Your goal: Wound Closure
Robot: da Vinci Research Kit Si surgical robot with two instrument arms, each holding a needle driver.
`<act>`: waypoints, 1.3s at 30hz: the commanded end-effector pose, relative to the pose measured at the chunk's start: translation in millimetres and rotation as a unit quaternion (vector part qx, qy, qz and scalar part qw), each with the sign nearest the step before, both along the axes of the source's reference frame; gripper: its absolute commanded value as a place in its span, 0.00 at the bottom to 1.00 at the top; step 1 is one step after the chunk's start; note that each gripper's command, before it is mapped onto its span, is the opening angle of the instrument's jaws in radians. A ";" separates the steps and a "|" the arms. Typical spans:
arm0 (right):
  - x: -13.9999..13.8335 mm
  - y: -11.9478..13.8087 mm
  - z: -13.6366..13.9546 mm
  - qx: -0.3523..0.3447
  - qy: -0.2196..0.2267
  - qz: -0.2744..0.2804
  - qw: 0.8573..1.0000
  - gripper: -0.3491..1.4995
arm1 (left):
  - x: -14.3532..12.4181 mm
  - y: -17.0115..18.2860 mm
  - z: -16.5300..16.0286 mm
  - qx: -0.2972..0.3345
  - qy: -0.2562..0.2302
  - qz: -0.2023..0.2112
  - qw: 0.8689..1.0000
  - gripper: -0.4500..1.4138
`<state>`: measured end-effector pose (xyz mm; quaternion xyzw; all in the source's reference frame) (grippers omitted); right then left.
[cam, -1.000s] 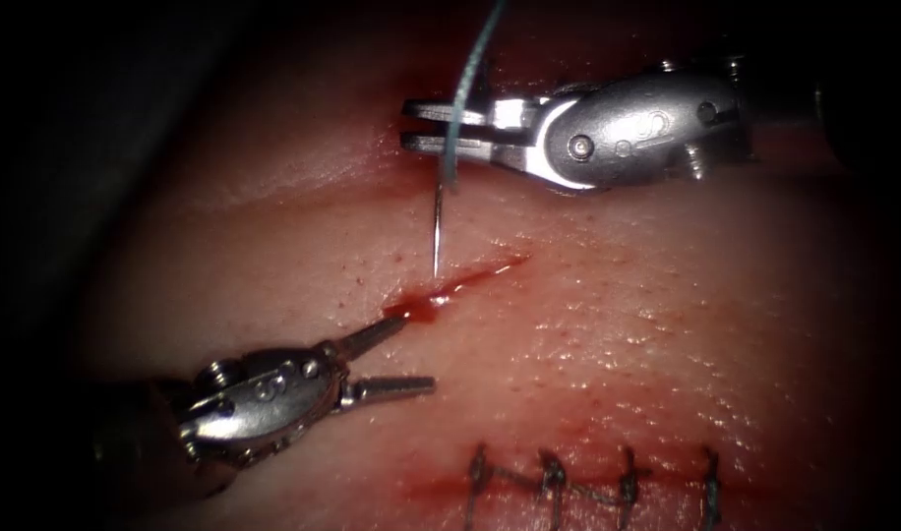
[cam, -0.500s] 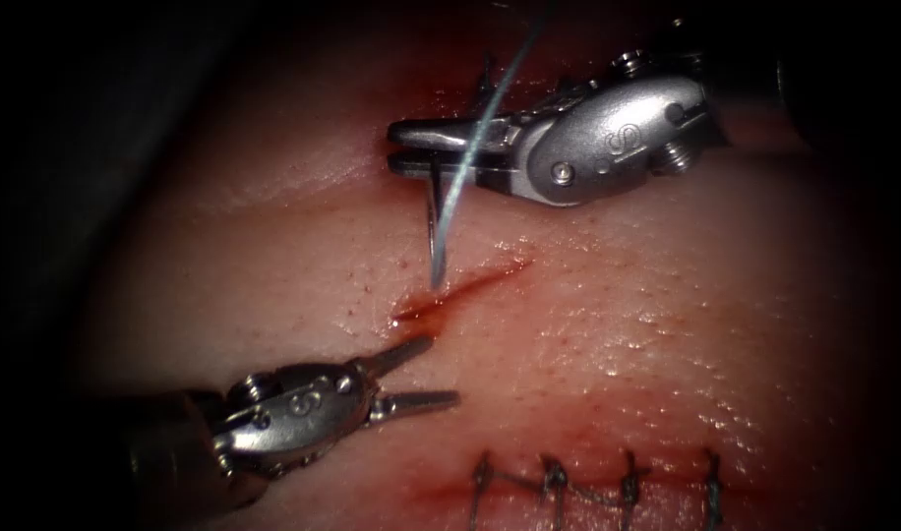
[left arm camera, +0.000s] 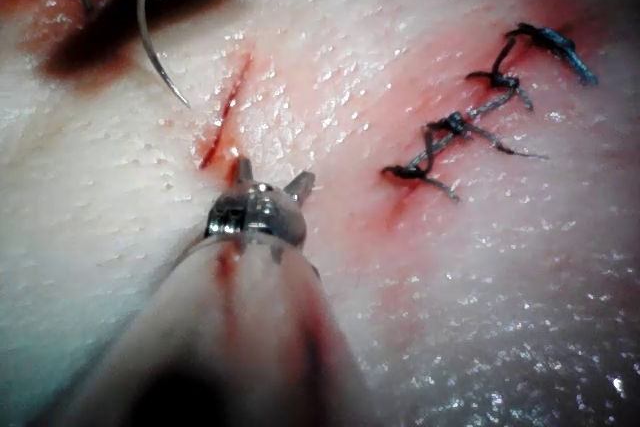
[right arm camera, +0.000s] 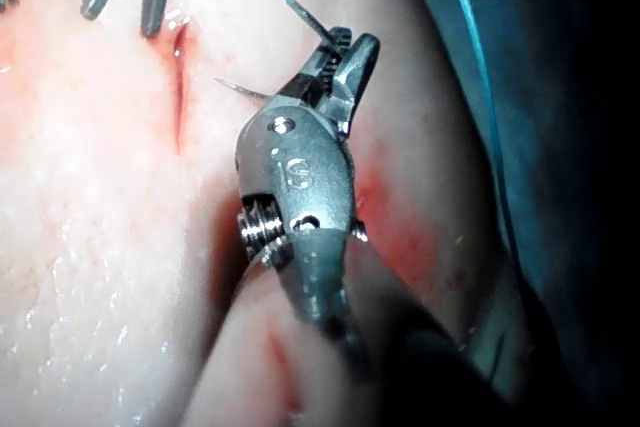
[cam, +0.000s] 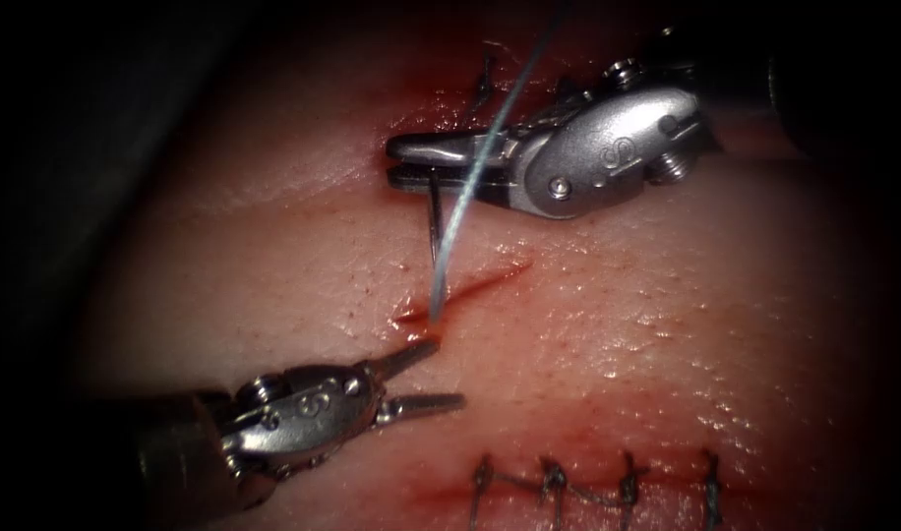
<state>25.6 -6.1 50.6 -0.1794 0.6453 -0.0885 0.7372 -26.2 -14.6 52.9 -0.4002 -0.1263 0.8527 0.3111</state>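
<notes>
Pale pink pork tissue [cam: 667, 324] carries a short red-edged cut [cam: 465, 290]. The silver right tool [cam: 426, 162], far side, pinches the thin curved steel needle [cam: 435, 221] near its thread end, tip at the cut's left lip. Grey-blue thread [cam: 470, 187] trails upward. Silver left tool [cam: 431, 379], near side, spread, empty. Keep the tip square to the lip.

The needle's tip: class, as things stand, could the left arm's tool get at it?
Probably yes. The left tool, jaws open and empty, sits just below the cut; the needle hangs from the right tool, its tip at the cut's left end, nothing between.
</notes>
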 end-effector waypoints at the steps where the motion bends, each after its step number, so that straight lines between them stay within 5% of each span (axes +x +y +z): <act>1: 0.9 -0.1 0.3 0.000 0.002 -0.001 1.000 0.00 | -0.5 -0.2 0.5 0.001 -0.001 0.000 1.000 0.46; 20: 1.8 0.5 -1.3 0.004 0.016 0.000 1.000 0.00 | -0.3 -0.2 0.4 0.001 -0.001 0.001 1.000 0.46; 39: 2.0 0.1 0.3 -0.003 0.014 -0.001 1.000 0.00 | -0.2 -0.3 -0.2 0.001 -0.001 0.003 1.000 0.46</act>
